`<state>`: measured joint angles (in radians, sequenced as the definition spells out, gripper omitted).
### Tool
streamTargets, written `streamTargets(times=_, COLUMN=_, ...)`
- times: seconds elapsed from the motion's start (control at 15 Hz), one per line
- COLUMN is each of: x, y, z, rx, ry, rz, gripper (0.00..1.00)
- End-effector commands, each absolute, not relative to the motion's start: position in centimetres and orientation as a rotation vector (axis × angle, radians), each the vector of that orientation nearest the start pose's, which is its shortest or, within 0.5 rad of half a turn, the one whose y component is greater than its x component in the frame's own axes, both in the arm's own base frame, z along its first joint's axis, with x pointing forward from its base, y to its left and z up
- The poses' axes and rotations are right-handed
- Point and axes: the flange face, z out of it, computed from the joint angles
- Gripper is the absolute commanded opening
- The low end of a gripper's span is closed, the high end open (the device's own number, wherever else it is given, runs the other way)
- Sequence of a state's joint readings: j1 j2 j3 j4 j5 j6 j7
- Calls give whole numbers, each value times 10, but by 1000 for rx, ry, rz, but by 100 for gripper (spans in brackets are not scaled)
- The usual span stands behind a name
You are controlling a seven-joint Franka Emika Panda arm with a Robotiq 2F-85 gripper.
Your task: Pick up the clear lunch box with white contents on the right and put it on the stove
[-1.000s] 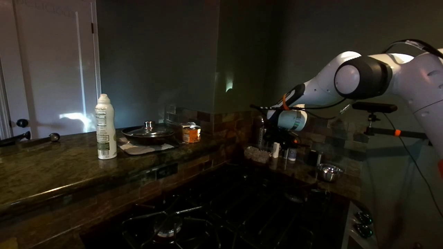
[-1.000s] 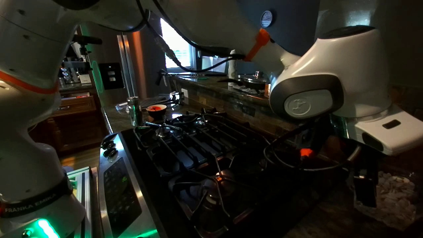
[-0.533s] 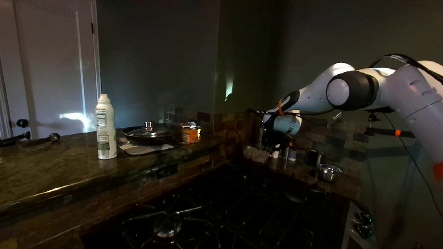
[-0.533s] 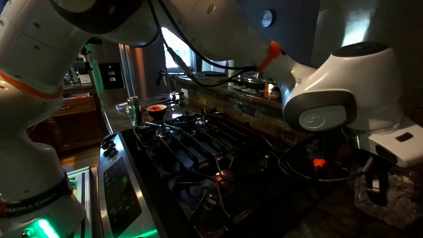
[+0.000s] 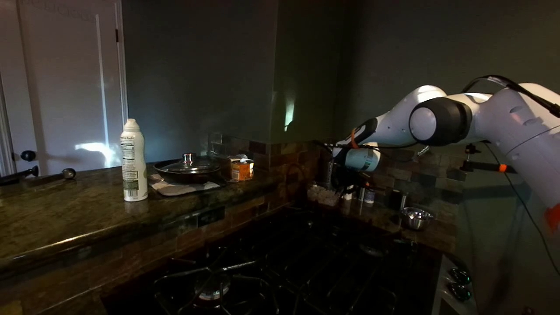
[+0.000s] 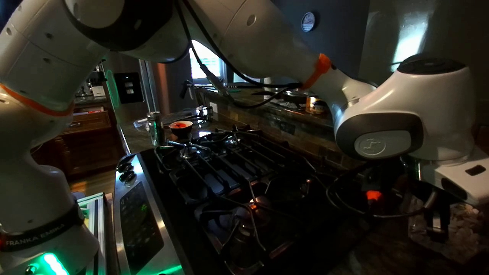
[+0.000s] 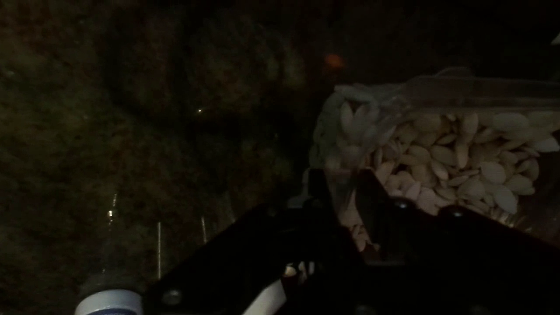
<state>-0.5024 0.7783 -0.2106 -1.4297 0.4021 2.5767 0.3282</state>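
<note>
The clear lunch box [image 7: 459, 148] holds white, seed-like pieces and sits on the dark counter past the end of the stove [image 6: 229, 179]. It shows in both exterior views, partly behind the gripper in an exterior view [image 6: 468, 225]. In the wrist view my gripper [image 7: 343, 177] straddles a corner of the box, one finger outside its wall, the other on the side of the contents. A narrow gap with clear plastic in it shows between the fingers. Whether the pads press on the wall is too dark to tell.
Beside the box stand small bottles [image 5: 369, 195] and a steel bowl [image 5: 417, 218]. A tiled wall [image 5: 302, 159] rises behind. On the raised ledge are a white bottle [image 5: 134, 162], a lidded pan [image 5: 188, 168] and an orange can [image 5: 242, 169]. A red-filled bowl [image 6: 181, 128] sits beyond the stove.
The arm has come down over the last second, and the gripper has dropped closer to the box, most of it in the first half. The box looks to be in about the same place.
</note>
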Motion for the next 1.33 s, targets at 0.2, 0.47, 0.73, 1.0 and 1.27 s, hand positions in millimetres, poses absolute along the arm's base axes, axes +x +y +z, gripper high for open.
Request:
streamTargets(times=0.2, x=584, y=-485, z=293, rx=-2468, ry=1765, rz=-628, gripper=0)
streamTargets(times=0.47, x=567, y=-491, z=307, rx=-2502, ry=1643, rz=-663, gripper=1)
streamTargets(times=0.73, x=544, y=-496, z=314, rx=-2491, ry=1465, rz=-685, gripper=1)
streamTargets(times=1.0, x=519, y=-504, z=305, rx=-2419, ry=1395, rz=-592, gripper=1)
streamTargets(times=1.27, x=496, y=-510, z=300, rx=-2327, ry=1436, rz=-510, gripper=1)
